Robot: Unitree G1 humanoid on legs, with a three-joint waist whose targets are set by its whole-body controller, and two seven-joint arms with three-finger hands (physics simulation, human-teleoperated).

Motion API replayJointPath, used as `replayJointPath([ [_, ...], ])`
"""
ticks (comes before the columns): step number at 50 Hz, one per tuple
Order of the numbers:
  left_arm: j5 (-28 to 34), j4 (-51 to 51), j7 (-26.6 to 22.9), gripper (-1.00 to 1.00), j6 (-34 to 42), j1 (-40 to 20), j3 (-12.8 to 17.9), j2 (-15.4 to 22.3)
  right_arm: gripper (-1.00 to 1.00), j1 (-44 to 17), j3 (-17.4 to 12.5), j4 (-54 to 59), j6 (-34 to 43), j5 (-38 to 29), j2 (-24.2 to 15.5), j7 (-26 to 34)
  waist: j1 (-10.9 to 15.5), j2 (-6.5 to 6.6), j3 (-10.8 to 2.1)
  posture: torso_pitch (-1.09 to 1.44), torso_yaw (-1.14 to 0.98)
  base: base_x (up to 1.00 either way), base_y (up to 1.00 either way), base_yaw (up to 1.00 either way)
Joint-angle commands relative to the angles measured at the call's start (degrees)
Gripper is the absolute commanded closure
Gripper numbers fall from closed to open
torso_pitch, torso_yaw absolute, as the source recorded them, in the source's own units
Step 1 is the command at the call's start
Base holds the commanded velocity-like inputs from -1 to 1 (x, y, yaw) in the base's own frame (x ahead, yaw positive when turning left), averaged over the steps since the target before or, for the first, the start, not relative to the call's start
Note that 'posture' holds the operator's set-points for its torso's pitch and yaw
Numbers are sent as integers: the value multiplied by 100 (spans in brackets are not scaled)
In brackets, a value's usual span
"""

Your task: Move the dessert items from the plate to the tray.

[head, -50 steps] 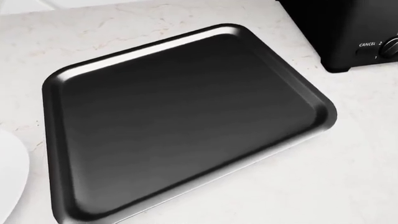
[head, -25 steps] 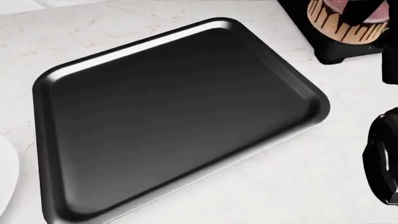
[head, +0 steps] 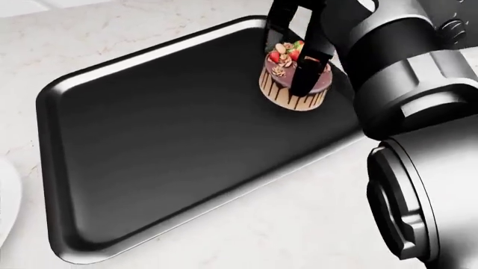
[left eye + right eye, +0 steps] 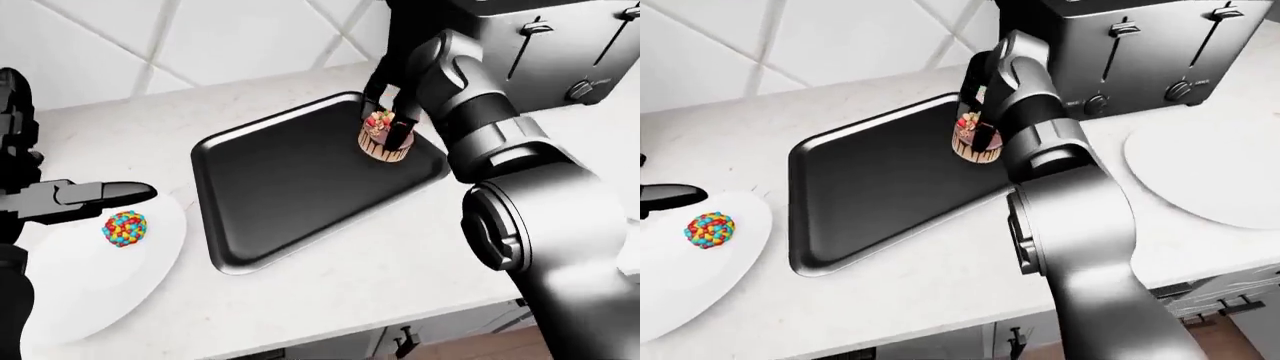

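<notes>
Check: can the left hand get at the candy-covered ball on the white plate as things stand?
Probably yes. The left hand hovers open just above the candy-covered ball on the white plate, with nothing between them. The right hand is busy with the chocolate cake over the black tray.

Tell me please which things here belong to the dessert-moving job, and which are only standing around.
Belong to the job:
- chocolate cake, held by the right hand over the black tray
- candy-covered ball on the white plate
- left hand, open near that plate

Standing around:
- toaster
- second white plate, at the right
</notes>
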Motion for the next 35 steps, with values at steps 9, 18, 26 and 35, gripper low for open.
replayJointPath([
  [9, 100, -222, -73, -100, -164, 9, 178, 14, 73, -37, 96, -208, -277, 115, 102, -253, 22, -15, -234, 0, 0, 0, 0, 0],
  [18, 103, -347, -160, -100, -199, 155, 303, -99, 62, 220, 187, -164, -376, 5, 234, -375, 21, -33, -265, 0, 0, 0, 0, 0],
  [26, 117, -407, -199, -100, -211, 221, 333, -151, -100, 203, 173, -177, -403, -61, 218, -318, 11, -56, -258, 0, 0, 0, 0, 0],
  [35, 102, -494, -244, -100, -125, 229, 425, -134, -100, -27, 53, -273, -379, 120, 143, -197, 29, -37, -234, 0, 0, 0, 0, 0],
])
